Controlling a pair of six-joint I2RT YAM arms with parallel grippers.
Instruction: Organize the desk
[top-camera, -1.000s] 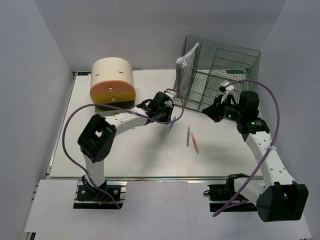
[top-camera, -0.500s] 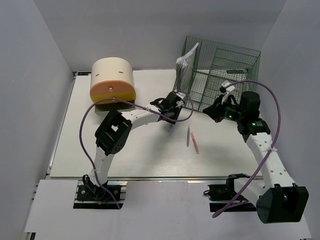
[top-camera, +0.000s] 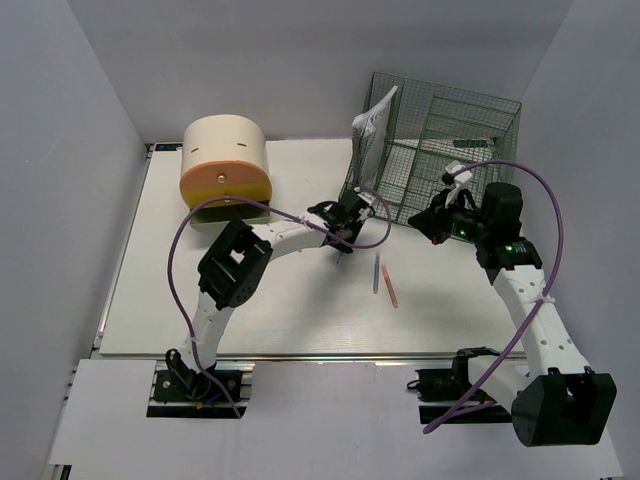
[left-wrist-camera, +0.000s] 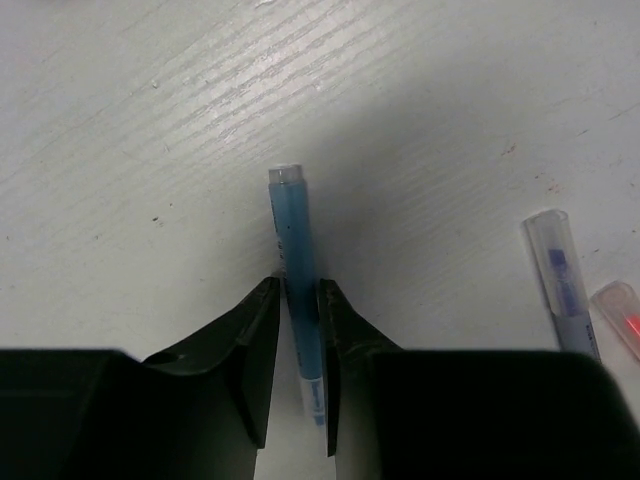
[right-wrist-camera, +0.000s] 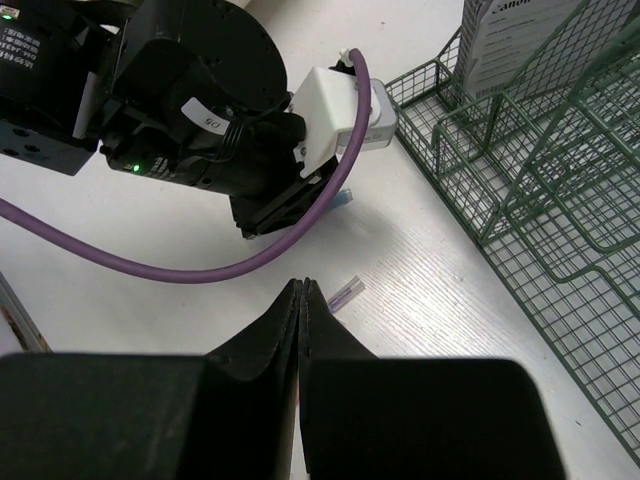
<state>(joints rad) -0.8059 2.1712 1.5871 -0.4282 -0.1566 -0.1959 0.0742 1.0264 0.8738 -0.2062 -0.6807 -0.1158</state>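
The white desk (top-camera: 200, 290) holds three pens near its middle right. A blue pen (left-wrist-camera: 295, 240) lies flat on it, seen from above (top-camera: 342, 254). My left gripper (left-wrist-camera: 298, 300) is low over the desk (left-wrist-camera: 150, 120), its jaws still closing on both sides of the blue pen's lower half; from above it sits over the pen (top-camera: 343, 236). A clear purple pen (top-camera: 376, 272) and a red pen (top-camera: 391, 287) lie just right of it. My right gripper (right-wrist-camera: 302, 290) is shut and empty, held above the desk near the rack (top-camera: 432, 226).
A green wire rack (top-camera: 440, 150) stands at the back right with a white booklet (top-camera: 372, 125) leaning in its left end. A cream-and-orange round drawer box (top-camera: 225, 170) stands at the back left. The purple pen (left-wrist-camera: 560, 280) and red pen (left-wrist-camera: 622, 310) lie close to my left fingers.
My left arm has stretched rightward and its gripper has come down over the blue pen. The right arm has hardly moved.
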